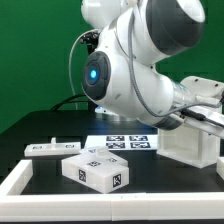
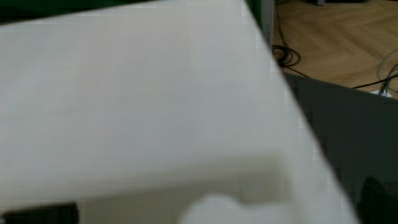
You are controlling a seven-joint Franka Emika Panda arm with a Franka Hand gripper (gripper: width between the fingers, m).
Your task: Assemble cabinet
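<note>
The cabinet body (image 1: 190, 146), a white box, stands at the exterior view's right on the dark table. My gripper (image 1: 202, 119) is down on its top edge, jaws astride one wall and wide open. In the wrist view that white wall (image 2: 143, 110) fills nearly the whole picture, blurred, with one pale fingertip (image 2: 235, 205) in front of it. A smaller white tagged block (image 1: 95, 172) lies near the front. A flat white tagged piece (image 1: 55, 148) lies behind it toward the exterior view's left.
The marker board (image 1: 126, 143) lies flat mid-table behind the block. A white raised border (image 1: 18, 178) edges the table at the front and the exterior view's left. The arm's bulky white links (image 1: 140, 70) hang over the table's middle. A green wall stands behind.
</note>
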